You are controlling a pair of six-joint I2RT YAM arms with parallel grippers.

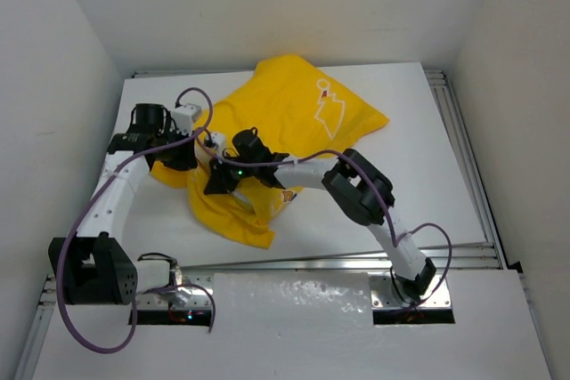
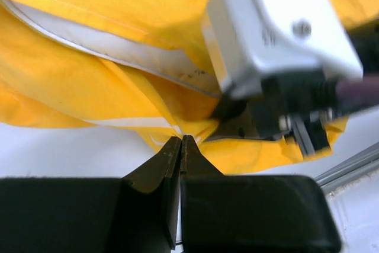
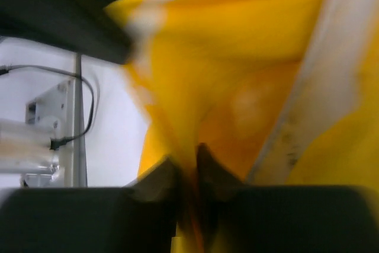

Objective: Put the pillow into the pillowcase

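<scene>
Desk [image 1: 427, 131] of plain white, boxed in by white walls [image 1: 267, 6], with metal rails [image 1: 465, 157] along its right and near edges. A bright yellow pillowcase [image 1: 294, 113] lies rumpled across the middle, fuller at the far end where a white outline print [image 1: 328, 104] shows, flat and creased at the near end. The pillow is hard to make out: a white band [image 2: 118, 45] runs between yellow layers, and I cannot tell if that is it. Both arms meet at the case's left edge. The right hand [image 3: 188, 167] is nearly closed, with yellow cloth pinched between its fingers. The left hand [image 2: 180, 146] is fully closed, its tips touching the cloth's edge; I cannot tell whether it grips any. Purple cables [image 1: 191, 95] loop over the arms.
</scene>
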